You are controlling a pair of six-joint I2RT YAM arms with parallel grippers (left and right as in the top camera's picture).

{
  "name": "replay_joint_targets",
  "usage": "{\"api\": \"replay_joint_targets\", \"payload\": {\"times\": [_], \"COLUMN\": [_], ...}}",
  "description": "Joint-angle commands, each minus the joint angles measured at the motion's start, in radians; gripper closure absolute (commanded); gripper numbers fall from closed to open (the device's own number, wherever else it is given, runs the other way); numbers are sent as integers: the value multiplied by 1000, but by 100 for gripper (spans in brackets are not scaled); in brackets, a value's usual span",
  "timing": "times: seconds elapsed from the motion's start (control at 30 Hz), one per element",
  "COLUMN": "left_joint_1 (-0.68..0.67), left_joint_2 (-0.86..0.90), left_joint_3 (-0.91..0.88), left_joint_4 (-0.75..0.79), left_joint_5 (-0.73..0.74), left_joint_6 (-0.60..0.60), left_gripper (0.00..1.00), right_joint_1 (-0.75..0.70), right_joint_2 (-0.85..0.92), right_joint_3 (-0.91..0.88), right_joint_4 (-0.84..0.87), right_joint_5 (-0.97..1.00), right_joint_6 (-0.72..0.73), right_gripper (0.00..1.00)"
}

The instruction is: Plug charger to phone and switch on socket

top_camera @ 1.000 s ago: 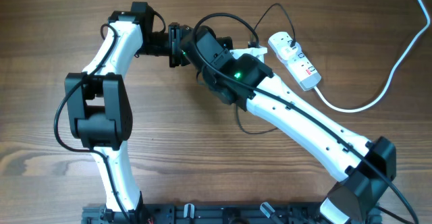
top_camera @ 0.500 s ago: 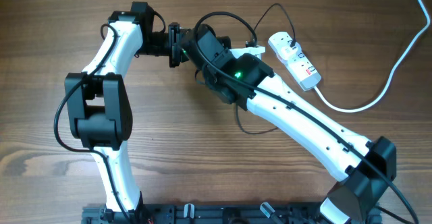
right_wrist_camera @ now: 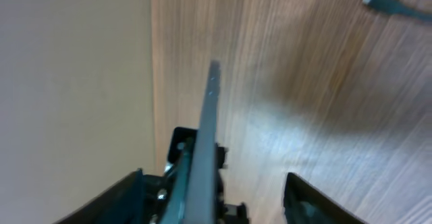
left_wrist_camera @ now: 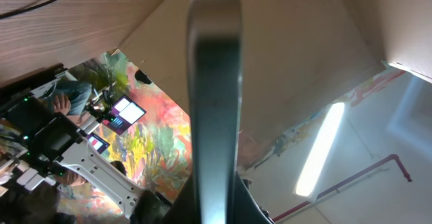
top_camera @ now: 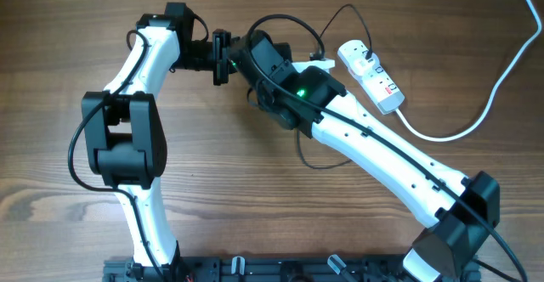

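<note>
The phone (left_wrist_camera: 214, 102) is held off the table on edge, a thin grey slab rising between the jaws of my left gripper (left_wrist_camera: 214, 200), which is shut on it. In the right wrist view the same phone (right_wrist_camera: 204, 129) stands edge-on between the spread fingers of my right gripper (right_wrist_camera: 214, 180), clear of the right finger. Overhead, both grippers meet at the back of the table, left gripper (top_camera: 219, 57) facing right gripper (top_camera: 246, 54). The charger's small plug (right_wrist_camera: 375, 0) lies on the wood beyond. Its thin black cable (top_camera: 347, 8) loops to the white socket (top_camera: 371, 76).
A thick white cord (top_camera: 476, 121) runs from the socket toward the table's right back corner. More black cable (top_camera: 303, 156) curls under the right arm. The left wrist view looks up at the ceiling and a colourful wall.
My left jaws have closed on the phone and my right jaws have spread off it. Neither arm has visibly shifted.
</note>
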Motion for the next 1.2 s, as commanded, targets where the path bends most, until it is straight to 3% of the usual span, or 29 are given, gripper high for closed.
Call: {"api": "replay_joint_targets", "payload": {"times": [0.0,0.2,0.27,0.33,0.5,0.63,0.8,0.9,1.0,1.17], "left_joint_1": [-3,-3,-3,-3,-14,-13,-12,-12,-12,-8], "left_joint_2": [-40,-40,-40,-44,-127,-287,-477,-515,-512,-512], "left_joint_3": [-1,-1,-1,-1,-1,-1,-1,-1,-10,-36], "left_joint_4": [0,22,22,17,-23,10,-43,-128,-182,-187], "left_joint_5": [27,-10,-42,-88,-250,-607,-1277,-1551,-1647,-1650], "left_joint_6": [10,120,192,276,424,311,112,-17,-58,-58], "left_gripper": [96,96,96,96,96,96,96,96,96,96], "right_joint_1": [3,-1,-15,-50,-191,-307,-335,-335,-332,-292], "right_joint_2": [-17,-156,-205,-249,-298,-282,-233,-169,-69,137], "right_joint_3": [16,16,16,16,16,16,15,15,15,15], "right_joint_4": [-50,-248,-266,-275,-389,-451,-512,-502,-506,-464], "right_joint_5": [36,225,273,266,116,-76,-128,-201,-288,-318], "right_joint_6": [0,-67,-254,-502,-1010,-1208,-1230,-1309,-1318,-1334], "right_gripper": [24,21,18,0,1,0,0,0,1,0]}}
